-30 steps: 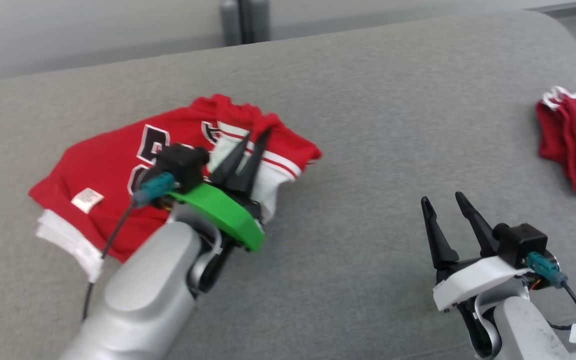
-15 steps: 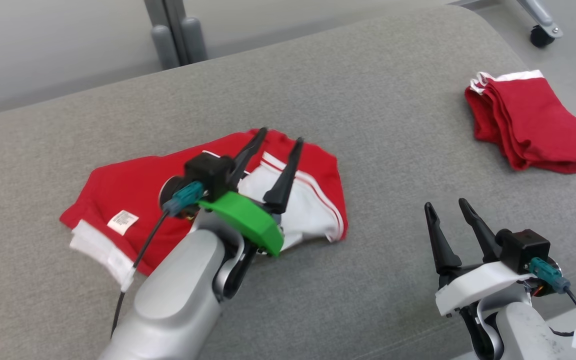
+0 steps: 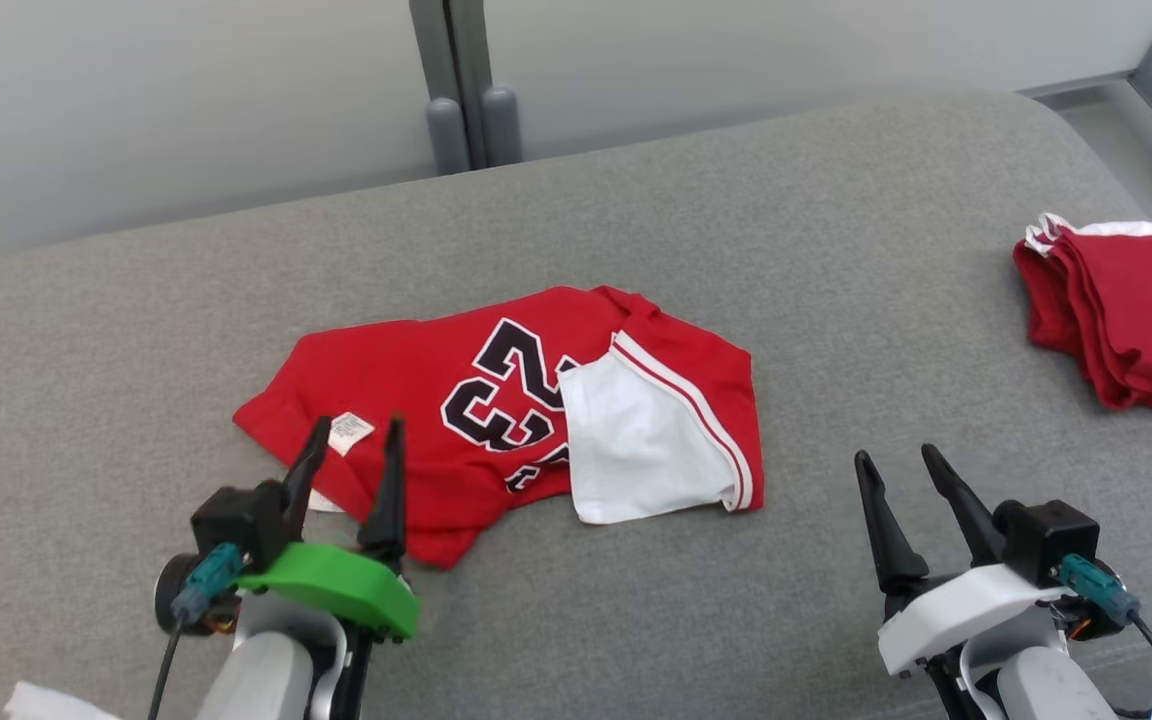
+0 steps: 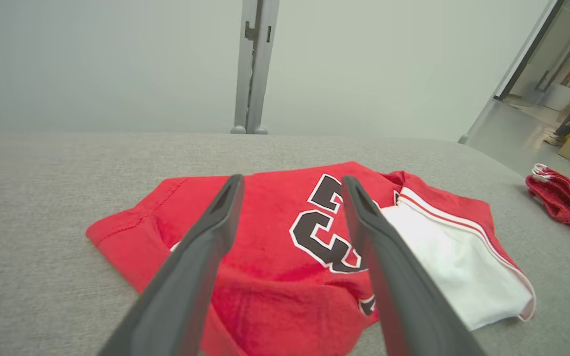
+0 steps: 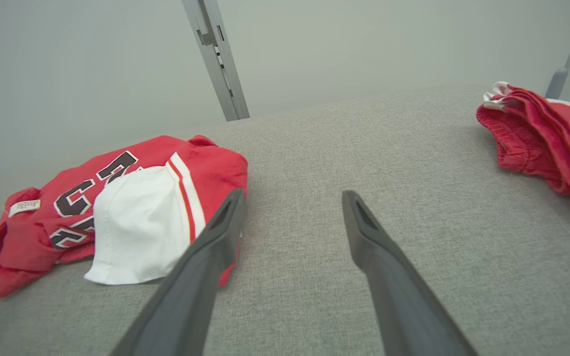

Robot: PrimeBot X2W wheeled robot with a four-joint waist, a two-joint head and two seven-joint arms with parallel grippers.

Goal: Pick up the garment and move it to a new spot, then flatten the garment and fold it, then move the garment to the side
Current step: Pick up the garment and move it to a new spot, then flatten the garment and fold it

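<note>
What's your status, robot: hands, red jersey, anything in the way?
left gripper open, empty, at near-left edge of red jersey; right gripper open, empty, over bare cushion. Jersey lies rumpled, white flap on top, ungripped. Far right, folded red pile, well clear.

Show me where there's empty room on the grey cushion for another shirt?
The biggest bare patch of the grey cushion lies between the red jersey and the folded red pile. Behind the jersey is free too. Crowded: the jersey's near-left corner, by the left gripper.
</note>
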